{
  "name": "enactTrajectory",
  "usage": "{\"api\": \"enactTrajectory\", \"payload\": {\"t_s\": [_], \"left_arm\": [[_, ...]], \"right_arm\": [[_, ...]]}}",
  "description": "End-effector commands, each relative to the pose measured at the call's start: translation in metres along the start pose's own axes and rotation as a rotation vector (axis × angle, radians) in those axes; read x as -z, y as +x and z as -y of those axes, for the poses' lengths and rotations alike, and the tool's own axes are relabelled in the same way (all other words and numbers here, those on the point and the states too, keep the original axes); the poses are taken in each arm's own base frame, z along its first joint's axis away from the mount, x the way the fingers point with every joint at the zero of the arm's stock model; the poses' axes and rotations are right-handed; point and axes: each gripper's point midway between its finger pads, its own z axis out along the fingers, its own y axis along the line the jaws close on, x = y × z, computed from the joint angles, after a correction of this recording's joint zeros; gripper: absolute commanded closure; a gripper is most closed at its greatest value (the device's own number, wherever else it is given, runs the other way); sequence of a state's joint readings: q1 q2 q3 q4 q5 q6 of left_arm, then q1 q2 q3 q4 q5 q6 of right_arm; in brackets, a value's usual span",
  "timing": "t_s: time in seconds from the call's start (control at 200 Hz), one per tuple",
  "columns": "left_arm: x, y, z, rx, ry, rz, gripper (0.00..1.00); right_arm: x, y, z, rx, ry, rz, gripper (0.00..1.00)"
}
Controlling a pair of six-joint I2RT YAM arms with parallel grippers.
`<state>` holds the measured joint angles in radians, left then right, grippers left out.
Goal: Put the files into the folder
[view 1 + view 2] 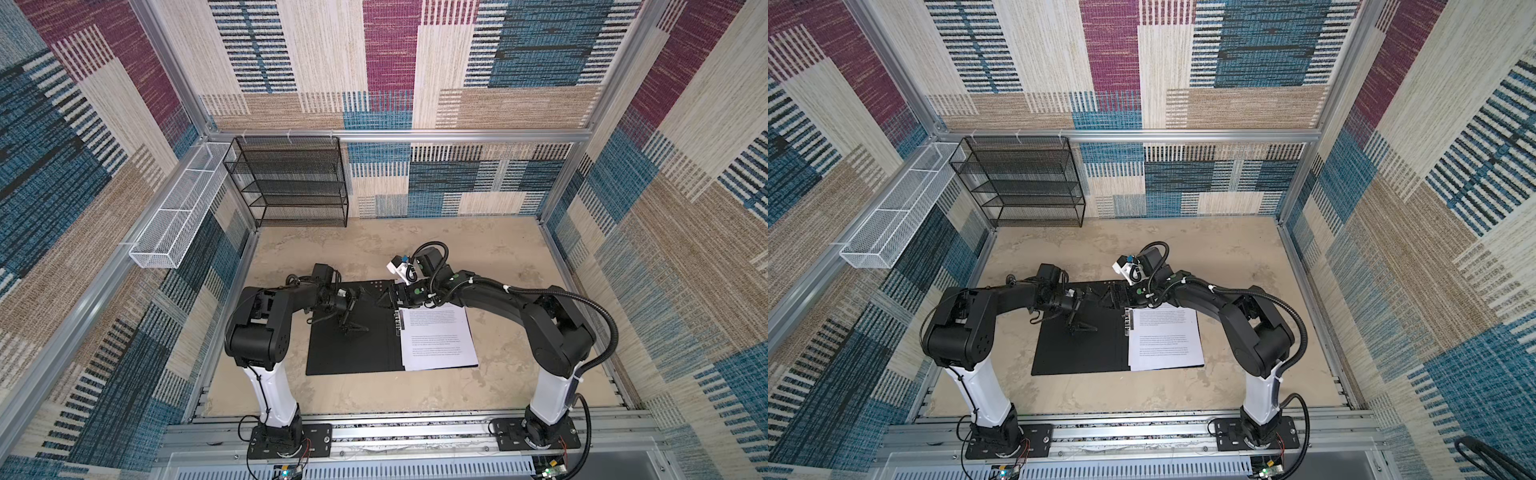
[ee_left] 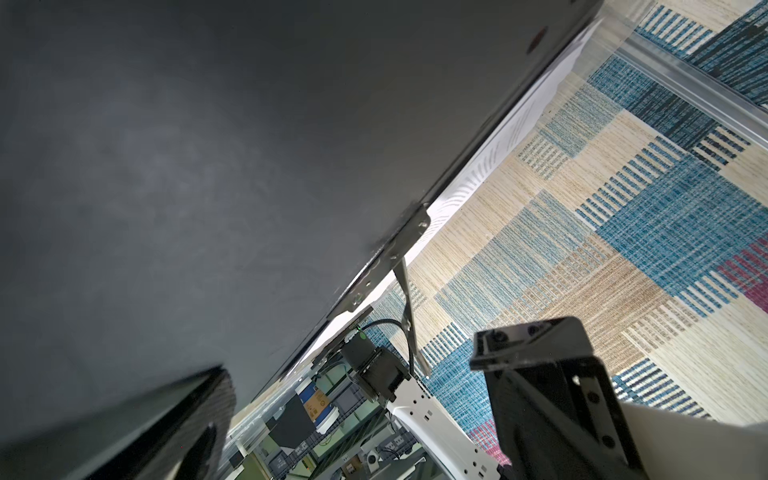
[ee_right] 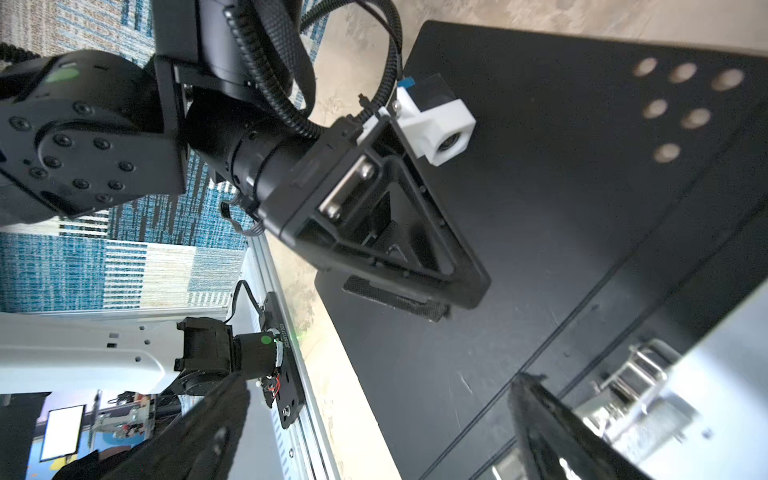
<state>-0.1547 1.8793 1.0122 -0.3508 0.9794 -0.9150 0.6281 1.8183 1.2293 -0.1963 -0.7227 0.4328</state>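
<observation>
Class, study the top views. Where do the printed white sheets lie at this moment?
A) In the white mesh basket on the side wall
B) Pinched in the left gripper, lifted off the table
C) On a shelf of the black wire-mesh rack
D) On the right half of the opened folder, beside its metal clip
D: in both top views the files lie flat on the right half of the open folder, next to its metal clip.

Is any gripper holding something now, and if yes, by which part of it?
Nothing is held. The left gripper and the right gripper are both open over the open folder, and the files lie in it, ungripped.
</observation>
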Motion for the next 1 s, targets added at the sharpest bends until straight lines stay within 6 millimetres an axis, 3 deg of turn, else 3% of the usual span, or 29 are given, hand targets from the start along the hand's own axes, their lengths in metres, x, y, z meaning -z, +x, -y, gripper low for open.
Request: {"api": "enactTrajectory", "payload": {"t_s": [0.0,0.08,0.18,0.255,0.386,0.561,0.811,0.997], "left_arm": [[0.009,-0.022,-0.012,-0.061,-0.126,0.156,0.04],[0.016,-0.015,0.002,-0.119,-0.154,0.167,0.10],[0.028,-0.008,0.011,-0.192,-0.268,0.192,0.28],[0.028,-0.004,0.018,-0.240,-0.346,0.166,0.40],[0.025,-0.002,0.032,-0.338,-0.496,0.130,0.51],[0.012,-0.005,0.043,-0.433,-0.647,0.104,0.57],[-0.023,-0.006,0.054,-0.523,-0.746,0.091,0.58],[-0.041,-0.009,0.048,-0.548,-0.803,0.069,0.59]], "right_arm": [[0.022,-0.012,0.010,0.007,0.166,0.081,0.00],[0.039,-0.015,0.018,-0.022,0.275,0.121,0.07],[0.051,-0.006,0.028,-0.059,0.382,0.129,0.20],[0.054,0.003,0.033,-0.077,0.443,0.118,0.28],[0.055,0.016,0.034,-0.129,0.478,0.108,0.38],[0.052,0.027,0.032,-0.270,0.431,0.134,0.59],[0.049,0.028,0.013,-0.409,0.324,0.176,0.61],[0.040,0.037,0.009,-0.472,0.271,0.150,0.65]]}}
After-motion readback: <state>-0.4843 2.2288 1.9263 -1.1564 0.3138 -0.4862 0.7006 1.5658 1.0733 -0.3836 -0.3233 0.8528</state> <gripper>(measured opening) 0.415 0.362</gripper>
